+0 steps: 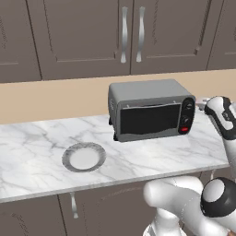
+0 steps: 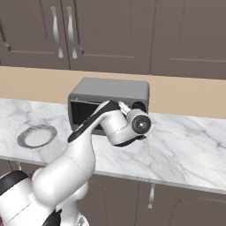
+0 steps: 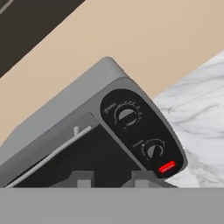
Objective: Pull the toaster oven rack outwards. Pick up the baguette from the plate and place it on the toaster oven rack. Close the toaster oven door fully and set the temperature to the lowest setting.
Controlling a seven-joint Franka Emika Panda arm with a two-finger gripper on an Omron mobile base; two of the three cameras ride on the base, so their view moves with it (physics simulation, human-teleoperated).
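Observation:
The grey toaster oven (image 1: 150, 110) stands on the marble counter, its dark-glass door (image 1: 150, 119) shut upright. Behind the door, the toaster oven rack is hidden. The round grey plate (image 1: 84, 156) lies empty to the oven's front left, and the baguette is out of view. My gripper (image 3: 109, 179) hovers just in front of the oven's right end, facing the black panel with an upper knob (image 3: 127, 115), a lower knob (image 3: 153, 150) and a red button (image 3: 166, 166). Its fingertips (image 3: 81, 177) stand a little apart with nothing between them.
The door's thin handle (image 3: 52, 155) runs along its top edge. Brown wall cabinets (image 1: 124, 32) hang above a beige backsplash. The marble counter (image 2: 185, 145) stretches bare to the oven's right. My arm (image 2: 88, 145) crosses in front of the oven in the right base view.

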